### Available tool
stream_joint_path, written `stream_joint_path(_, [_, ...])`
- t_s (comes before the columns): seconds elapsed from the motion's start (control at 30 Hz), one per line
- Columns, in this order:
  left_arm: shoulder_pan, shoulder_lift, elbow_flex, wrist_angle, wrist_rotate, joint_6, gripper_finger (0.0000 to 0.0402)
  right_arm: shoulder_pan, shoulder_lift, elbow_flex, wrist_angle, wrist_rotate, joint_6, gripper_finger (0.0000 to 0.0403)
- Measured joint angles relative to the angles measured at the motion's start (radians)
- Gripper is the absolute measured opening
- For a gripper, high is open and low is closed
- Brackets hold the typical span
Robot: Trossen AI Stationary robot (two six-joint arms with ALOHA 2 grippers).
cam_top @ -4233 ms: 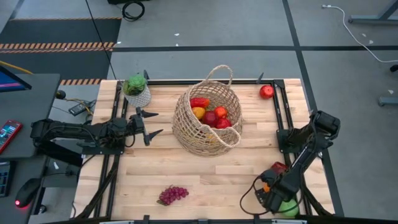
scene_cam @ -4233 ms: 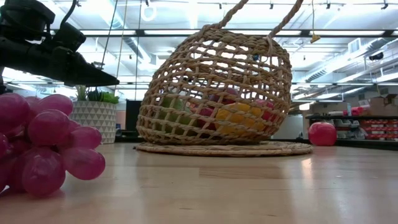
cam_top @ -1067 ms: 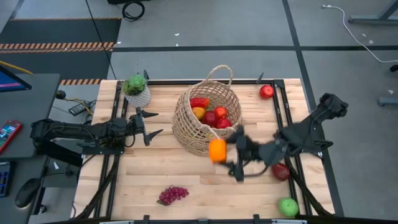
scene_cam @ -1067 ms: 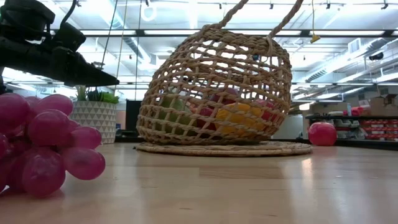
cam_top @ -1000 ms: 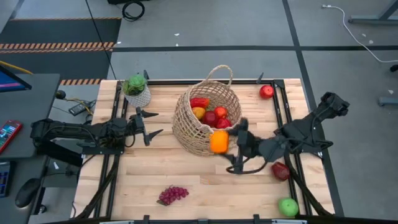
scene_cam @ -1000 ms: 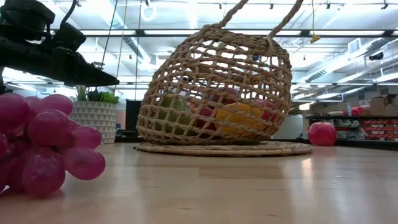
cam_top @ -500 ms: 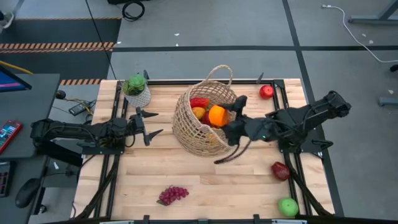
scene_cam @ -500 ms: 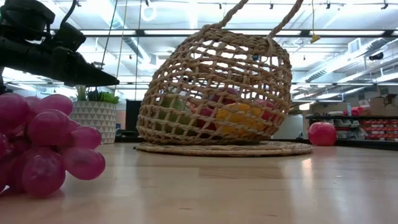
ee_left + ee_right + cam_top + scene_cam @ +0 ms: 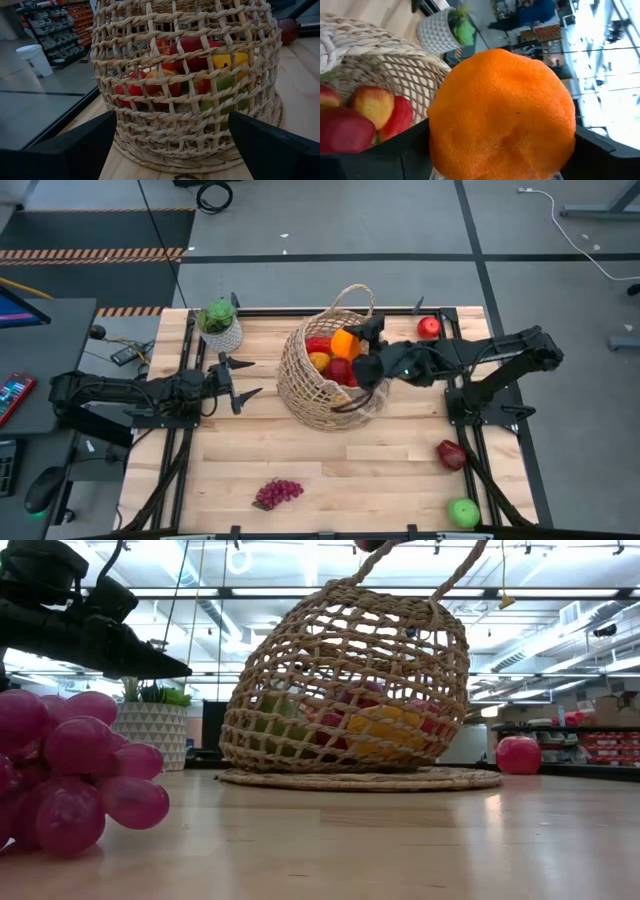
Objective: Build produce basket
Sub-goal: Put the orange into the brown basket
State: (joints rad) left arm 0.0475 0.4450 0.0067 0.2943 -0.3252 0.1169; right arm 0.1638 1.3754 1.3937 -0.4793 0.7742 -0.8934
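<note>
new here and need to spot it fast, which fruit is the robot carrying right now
Find the basket mid-table. Above its opening, the right claw is shut on an orange. It is the only plain orange ball there; the fruit below it is red, yellow or green.

Both arms dark, near-black, built of chunky jointed links. Left claw point(image 9: 238, 383): two slim black fingers with tapered tips. Fingers point(image 9: 65, 152) matte black, broad flat inner faces, no markings visible. Right claw point(image 9: 352, 352): dark body, small green light spot on wrist housing. Thin black cable loops loose beneath right forearm. Black base brackets on rails at surface point(image 9: 310, 465) edges.
</note>
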Motion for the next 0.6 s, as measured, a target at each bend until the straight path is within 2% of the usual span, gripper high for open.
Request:
stream_joint_path(0.4, [0.000,0.000,0.000,0.000,0.000,0.000,0.0390,-0.180,0.001,-0.004,0.000,-0.277,0.008,0.0338])
stream_joint_path(0.6, [0.000,0.000,0.000,0.000,0.000,0.000,0.0390,-0.246,0.001,-0.004,-0.001,-0.386,0.184,0.0338])
